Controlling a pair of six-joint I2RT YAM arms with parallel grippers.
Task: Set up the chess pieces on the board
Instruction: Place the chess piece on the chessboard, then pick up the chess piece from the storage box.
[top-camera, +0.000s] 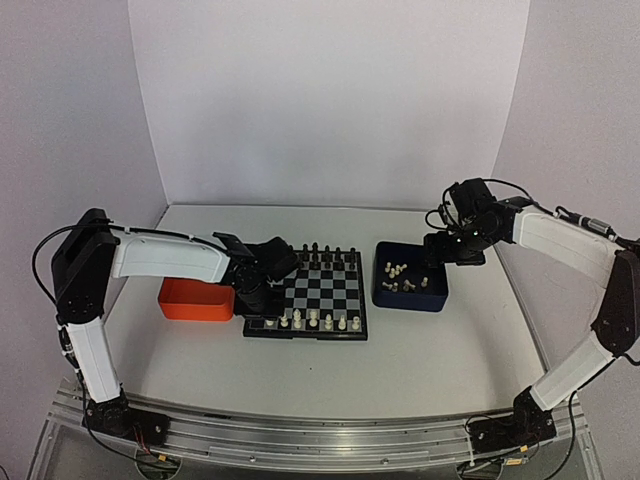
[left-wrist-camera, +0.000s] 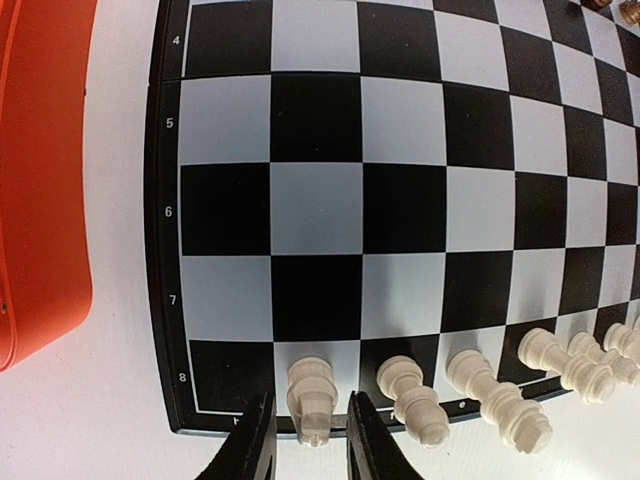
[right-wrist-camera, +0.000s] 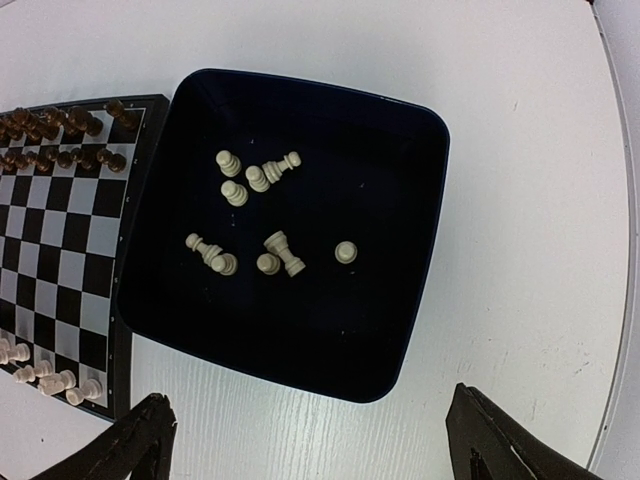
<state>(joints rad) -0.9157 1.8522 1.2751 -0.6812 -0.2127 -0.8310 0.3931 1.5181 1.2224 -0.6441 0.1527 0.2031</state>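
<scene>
The board (left-wrist-camera: 320, 200) lies under my left gripper (left-wrist-camera: 310, 440). A row of cream-white chess pieces (left-wrist-camera: 480, 385) stands along its near edge, on row 8. The leftmost piece (left-wrist-camera: 312, 395) stands between my left fingertips, with a thin gap on each side; the jaws are slightly open and touch nothing. In the top view this gripper (top-camera: 262, 300) hovers at the near left corner of the board (top-camera: 322, 290). My right gripper (right-wrist-camera: 310, 440) is wide open and empty, above the right side of the dark blue tray (right-wrist-camera: 300, 85), where several loose cream pieces (right-wrist-camera: 284, 253) lie.
An orange tray (top-camera: 195, 300) sits just left of the board, close to my left arm. Black pieces (top-camera: 325, 252) fill the board's far rows. The blue tray (top-camera: 410, 300) stands right of the board. White walls enclose the table at the back and sides.
</scene>
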